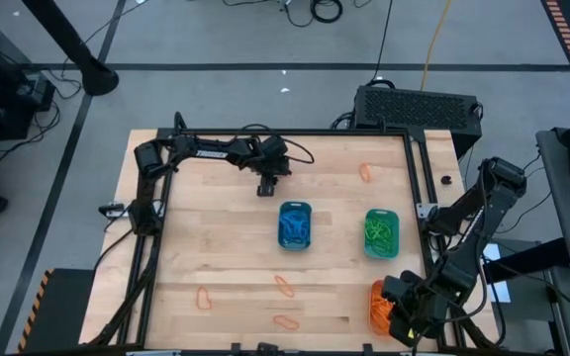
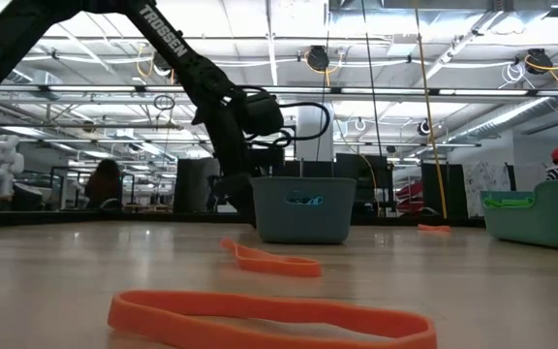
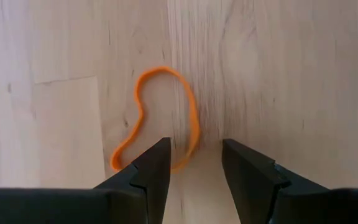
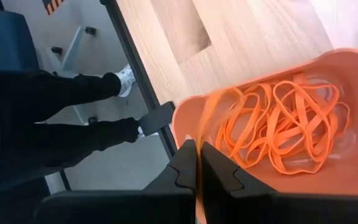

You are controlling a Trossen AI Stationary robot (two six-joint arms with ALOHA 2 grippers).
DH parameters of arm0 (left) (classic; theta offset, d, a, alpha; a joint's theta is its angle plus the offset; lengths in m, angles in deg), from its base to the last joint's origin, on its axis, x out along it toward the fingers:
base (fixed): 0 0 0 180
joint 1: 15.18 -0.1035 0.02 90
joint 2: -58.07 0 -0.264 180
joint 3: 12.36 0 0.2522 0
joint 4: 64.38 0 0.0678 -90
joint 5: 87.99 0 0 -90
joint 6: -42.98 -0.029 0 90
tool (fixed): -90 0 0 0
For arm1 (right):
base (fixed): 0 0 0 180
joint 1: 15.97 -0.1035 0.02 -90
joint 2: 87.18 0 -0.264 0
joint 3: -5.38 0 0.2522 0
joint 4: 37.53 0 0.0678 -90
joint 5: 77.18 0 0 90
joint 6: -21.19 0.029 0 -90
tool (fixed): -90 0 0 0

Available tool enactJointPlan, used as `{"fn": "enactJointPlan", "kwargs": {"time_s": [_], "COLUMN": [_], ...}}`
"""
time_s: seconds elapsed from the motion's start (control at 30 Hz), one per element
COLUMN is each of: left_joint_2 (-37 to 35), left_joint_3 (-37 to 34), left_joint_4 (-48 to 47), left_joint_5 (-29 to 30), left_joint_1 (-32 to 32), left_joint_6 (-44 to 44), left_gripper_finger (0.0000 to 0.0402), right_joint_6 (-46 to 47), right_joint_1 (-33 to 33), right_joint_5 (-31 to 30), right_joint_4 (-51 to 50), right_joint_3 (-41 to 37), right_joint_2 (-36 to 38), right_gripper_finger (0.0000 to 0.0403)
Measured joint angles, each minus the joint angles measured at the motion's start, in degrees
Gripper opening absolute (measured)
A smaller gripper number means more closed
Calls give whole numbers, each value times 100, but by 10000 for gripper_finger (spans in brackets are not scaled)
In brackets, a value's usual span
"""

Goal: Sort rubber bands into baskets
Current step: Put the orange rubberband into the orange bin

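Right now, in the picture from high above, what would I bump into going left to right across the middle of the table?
left gripper → blue basket → green basket. Farther right and nearer the front edge: the orange basket, with the right gripper over it.

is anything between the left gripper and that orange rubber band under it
Nothing visible. The left gripper hangs open right over the orange rubber band, which lies flat on bare table; one finger already overlaps the loop's edge in the left wrist view.
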Motion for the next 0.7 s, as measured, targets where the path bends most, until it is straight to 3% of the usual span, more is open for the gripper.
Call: {"fn": "enactJointPlan", "kwargs": {"time_s": [0.3, 0.57, 0.7], "left_joint_2": [69, 51, 51], "left_joint_3": [24, 8, 6], "left_joint_4": [-341, -549, -555], "left_joint_5": [-36, 62, 75], "left_joint_1": [-56, 49, 42], "left_joint_6": [24, 227, 579], "left_gripper_finger": [141, 16, 5], "right_joint_6": [-33, 120, 259], "right_joint_1": [-9, -26, -28], "right_joint_5": [11, -44, 133], "right_joint_4": [9, -370, -660], "right_joint_3": [0, 0, 0], "right_joint_2": [0, 0, 0], "right_gripper_finger": [0, 14, 56]}}
